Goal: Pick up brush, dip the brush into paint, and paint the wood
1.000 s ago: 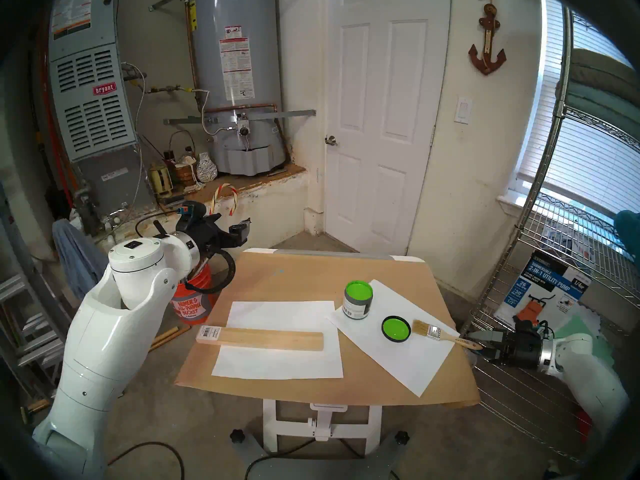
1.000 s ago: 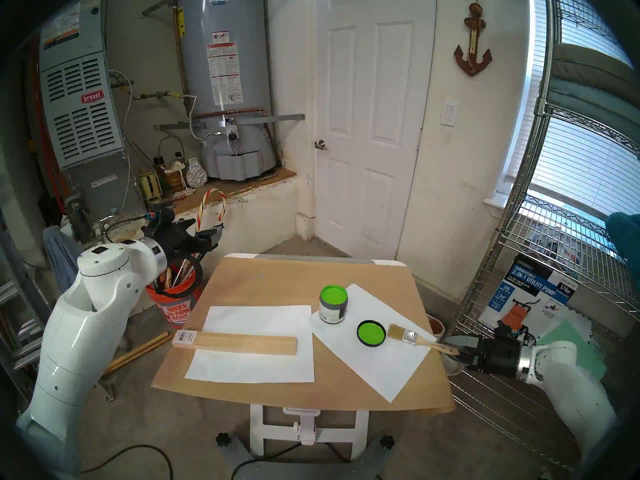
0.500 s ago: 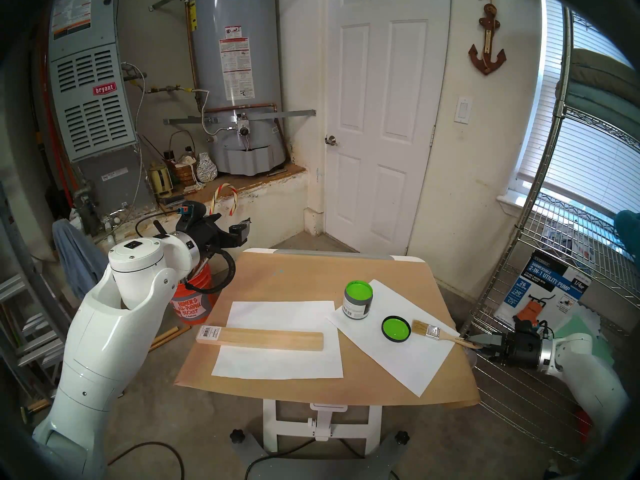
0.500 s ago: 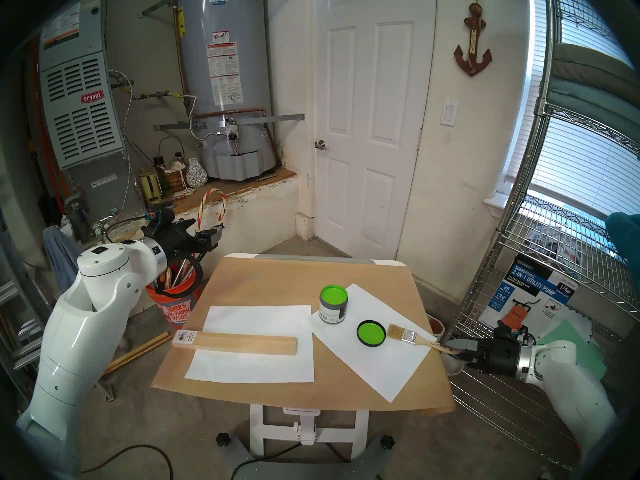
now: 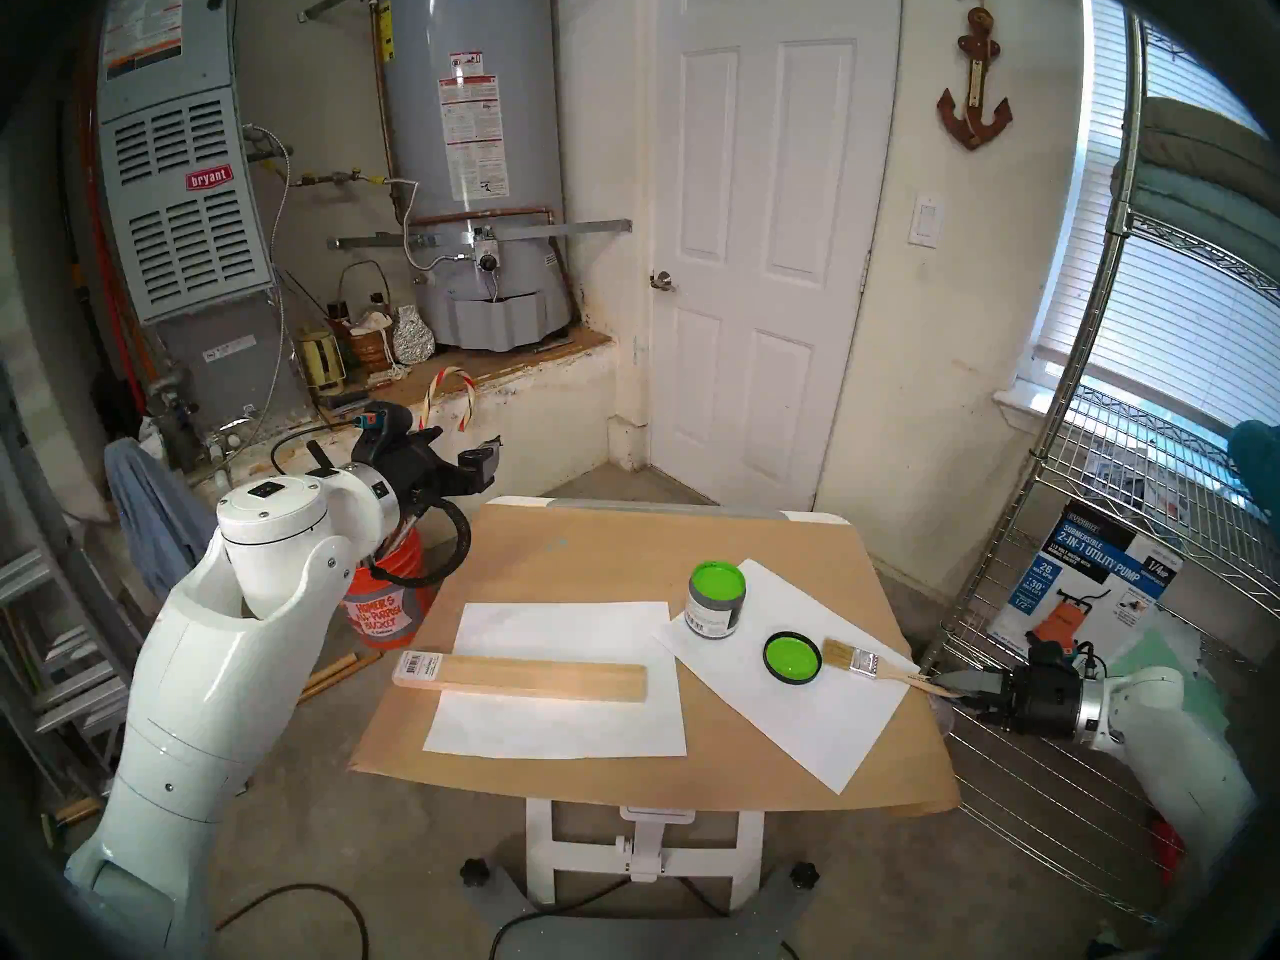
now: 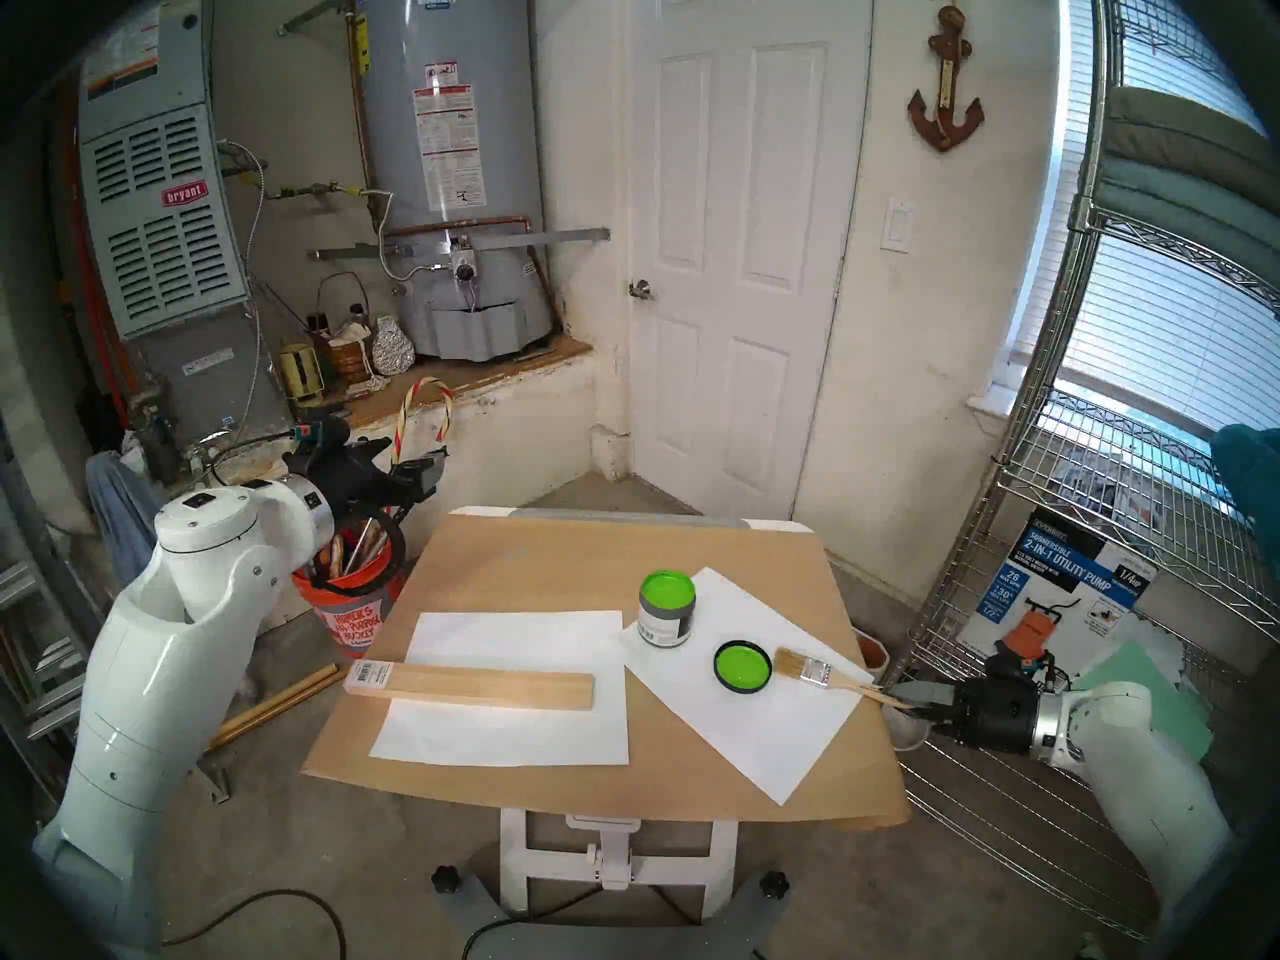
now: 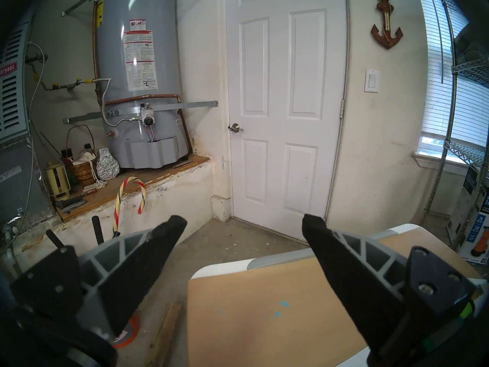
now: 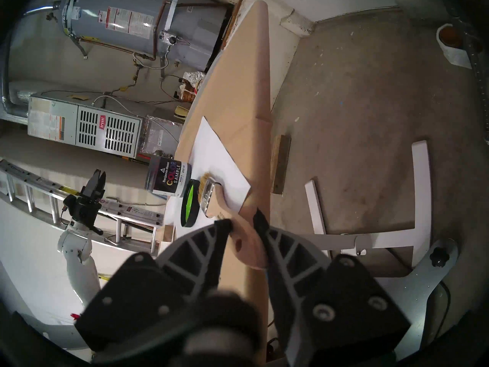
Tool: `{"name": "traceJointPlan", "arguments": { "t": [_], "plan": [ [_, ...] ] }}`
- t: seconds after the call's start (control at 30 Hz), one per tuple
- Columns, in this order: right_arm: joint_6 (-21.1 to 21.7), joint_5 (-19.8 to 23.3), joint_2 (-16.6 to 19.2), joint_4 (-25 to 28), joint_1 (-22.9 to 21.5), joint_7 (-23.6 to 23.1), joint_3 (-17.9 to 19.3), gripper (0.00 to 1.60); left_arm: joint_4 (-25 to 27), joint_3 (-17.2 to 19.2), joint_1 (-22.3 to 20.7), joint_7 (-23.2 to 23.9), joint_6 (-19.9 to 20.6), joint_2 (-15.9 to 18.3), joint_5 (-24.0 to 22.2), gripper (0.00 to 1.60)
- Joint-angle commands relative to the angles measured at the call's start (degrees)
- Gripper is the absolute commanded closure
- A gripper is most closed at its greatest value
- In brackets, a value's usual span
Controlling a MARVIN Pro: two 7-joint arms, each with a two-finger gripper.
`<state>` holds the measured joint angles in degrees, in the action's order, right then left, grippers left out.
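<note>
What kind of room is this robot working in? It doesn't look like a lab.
Most likely a home garage or utility room: a tall grey water heater and a Bryant furnace stand against the back wall, an aluminium ladder leans nearby, and the floor is bare concrete.

We see a garage utility corner: a grey water heater (image 5: 478, 155) stands on a raised ledge beside a Bryant furnace (image 5: 176, 196). A white panelled door (image 5: 762, 245) sits shut in the cream wall, a rusty anchor ornament (image 5: 974, 99) hanging to its right. Daylight comes through the blinds of the window (image 5: 1177, 300) behind a wire shelving rack (image 5: 1108, 522). The floor is bare concrete (image 5: 332, 848), with an orange bucket (image 5: 388, 605).
</note>
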<state>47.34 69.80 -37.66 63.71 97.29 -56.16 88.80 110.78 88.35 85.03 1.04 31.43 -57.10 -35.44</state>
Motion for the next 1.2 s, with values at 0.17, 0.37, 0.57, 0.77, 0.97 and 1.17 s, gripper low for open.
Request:
{"name": "traceJointPlan", "arguments": {
  "t": [0.17, 0.37, 0.57, 0.77, 0.97, 1.17],
  "plan": [
    [-2.1, -0.5, 0.2, -1.2, -1.1, -2.3, -0.1, 1.49, 1.0, 0.5, -0.5, 0.0, -0.2, 0.1, -0.1, 0.00],
    [-2.3, -0.1, 0.8, -1.2, -0.6, -4.1, 0.6, 1.60, 1.0, 0.5, -0.5, 0.0, -0.2, 0.1, -0.1, 0.00],
    [-2.9, 0.9, 1.3, 0.0, 0.6, -5.2, 2.4, 1.60, 1.0, 0.5, -0.5, 0.0, -0.2, 0.1, -0.1, 0.00],
    [-4.1, 2.0, 1.6, 1.9, 2.1, -6.1, 4.9, 1.60, 0.9, 0.5, -0.5, 0.0, -0.2, 0.1, -0.1, 0.00],
    [-5.1, 2.6, 1.9, 3.3, 2.7, -6.8, 7.0, 1.60, 0.9, 0.5, -0.5, 0.0, -0.2, 0.1, -0.1, 0.00],
    [-7.4, 1.2, 3.2, 5.0, 0.5, -6.7, 8.2, 1.60, 0.9, 0.5, -0.6, 0.0, -0.2, 0.1, -0.1, 0.00]
  ]
}}
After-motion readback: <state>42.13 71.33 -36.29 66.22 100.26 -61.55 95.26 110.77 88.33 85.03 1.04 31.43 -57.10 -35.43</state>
